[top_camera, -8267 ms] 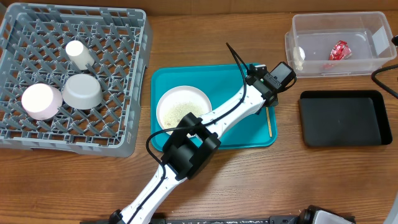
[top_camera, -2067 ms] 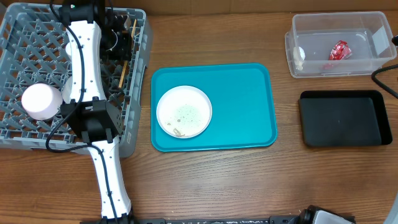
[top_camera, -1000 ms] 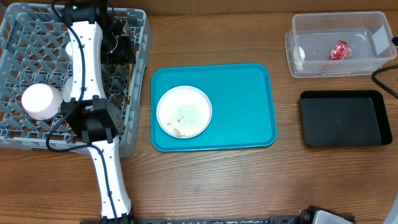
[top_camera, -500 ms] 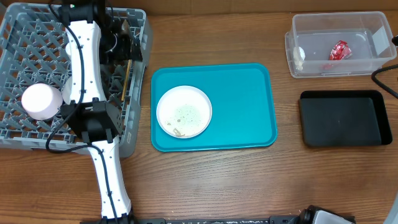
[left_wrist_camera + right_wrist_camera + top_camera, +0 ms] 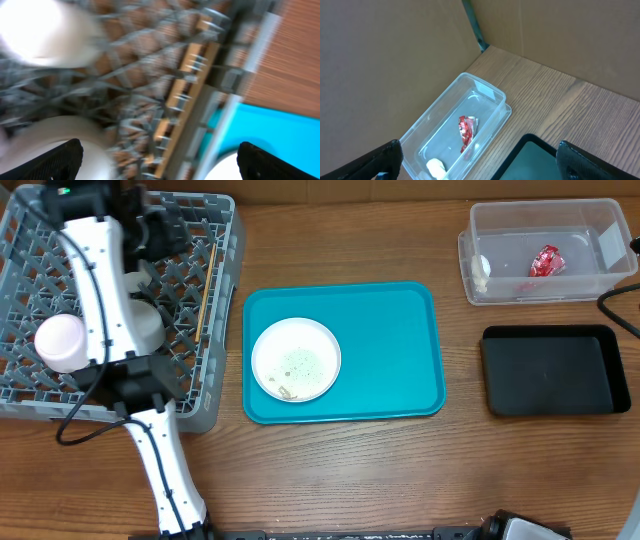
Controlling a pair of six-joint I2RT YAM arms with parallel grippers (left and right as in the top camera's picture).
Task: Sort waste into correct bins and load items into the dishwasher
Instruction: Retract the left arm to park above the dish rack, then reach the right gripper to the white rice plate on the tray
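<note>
Left tool gapes wide and empty over the grey rack, upper left. The chopsticks lie along its right wall. Right tool is spread empty off to the right of the clear tub.

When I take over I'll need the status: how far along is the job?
Done: red wrapper and tissue lie in the clear tub; pink bowl, grey bowl and chopsticks are in the rack. In hand: nothing; the left fingers stand open over the rack. Left: the plate with food scraps sits on the teal tray; the black tray holds nothing.
</note>
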